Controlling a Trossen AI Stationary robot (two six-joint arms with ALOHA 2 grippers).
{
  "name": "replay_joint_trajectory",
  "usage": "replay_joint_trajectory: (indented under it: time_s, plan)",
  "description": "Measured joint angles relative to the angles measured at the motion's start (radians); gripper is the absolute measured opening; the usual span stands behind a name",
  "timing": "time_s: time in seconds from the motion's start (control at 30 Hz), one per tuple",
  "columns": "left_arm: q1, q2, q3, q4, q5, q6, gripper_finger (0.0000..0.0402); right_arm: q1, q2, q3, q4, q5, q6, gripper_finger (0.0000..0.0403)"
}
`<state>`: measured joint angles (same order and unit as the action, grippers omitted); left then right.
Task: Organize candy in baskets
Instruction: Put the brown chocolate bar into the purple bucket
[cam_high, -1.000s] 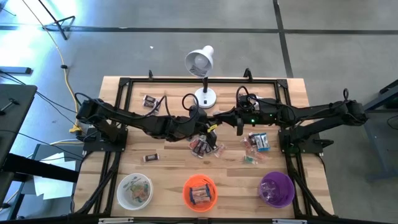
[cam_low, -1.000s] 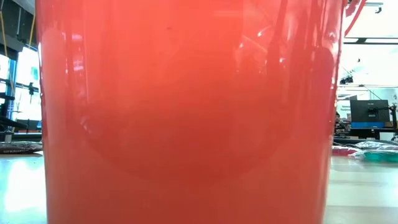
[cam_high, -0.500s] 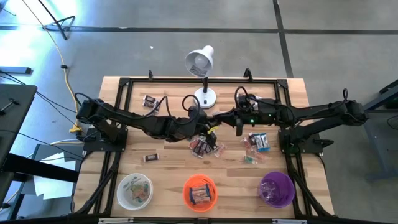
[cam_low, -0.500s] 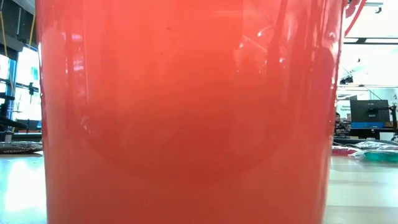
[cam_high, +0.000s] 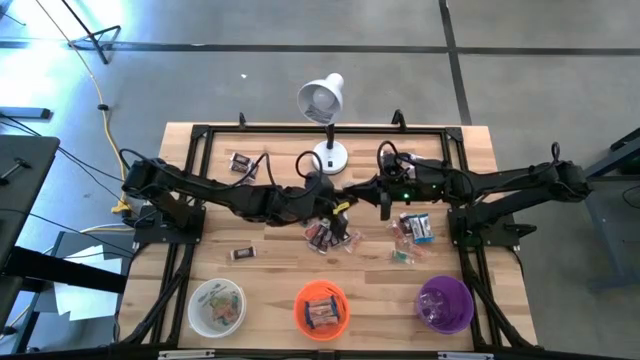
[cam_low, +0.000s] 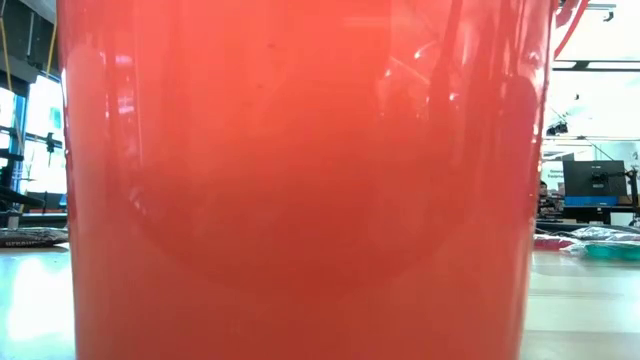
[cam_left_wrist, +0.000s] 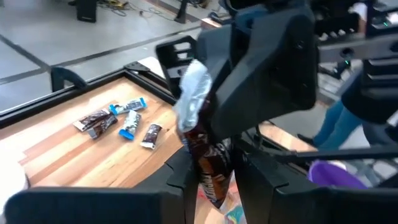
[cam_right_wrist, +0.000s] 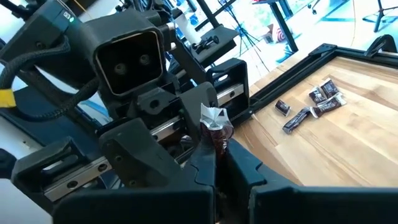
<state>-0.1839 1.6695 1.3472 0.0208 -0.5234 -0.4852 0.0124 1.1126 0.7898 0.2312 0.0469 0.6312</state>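
Both grippers meet above the middle of the surface (cam_high: 480, 150), near the lamp base (cam_high: 330, 157): the left gripper (cam_left_wrist: 214, 177) and the right gripper (cam_right_wrist: 217, 163) are each closed on a dark-wrapped candy (cam_left_wrist: 208, 158). More candy (cam_high: 412, 228) lies loose just beside them. The white basket (cam_high: 217, 305), orange basket (cam_high: 321, 307) and purple basket (cam_high: 444, 303) line the near edge, with bare wood between.
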Motion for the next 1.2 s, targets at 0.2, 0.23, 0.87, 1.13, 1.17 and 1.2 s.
replay_joint_trajectory:
  time_s: [0.2, 0.23, 0.87, 1.13, 1.17, 1.2]
  plan:
    - [0.010, -0.020, 0.011, -0.070, 0.087, 0.053, 0.0119, 0.000, 0.000, 0.000, -0.012, -0.003, 0.019, 0.0000]
    - [0.014, -0.022, 0.022, -0.115, 0.102, 0.066, 0.0127, -0.001, 0.000, 0.000, -0.015, 0.000, 0.019, 0.0000]
    - [0.012, -0.034, 0.153, -0.641, 0.251, -0.045, 0.0177, 0.155, -0.296, 0.001, -0.663, -0.007, 0.327, 0.0000]
    - [0.009, -0.034, 0.153, -0.682, 0.395, -0.155, 0.0177, 0.560, -0.353, 0.001, -0.928, -0.012, 0.753, 0.0000]
    - [0.006, -0.034, 0.153, -0.688, 0.398, -0.173, 0.0177, 0.614, -0.344, 0.001, -0.941, -0.013, 0.804, 0.0000]
    - [0.004, -0.034, 0.153, -0.689, 0.401, -0.189, 0.0177, 0.664, -0.333, 0.001, -0.955, -0.013, 0.852, 0.0000]
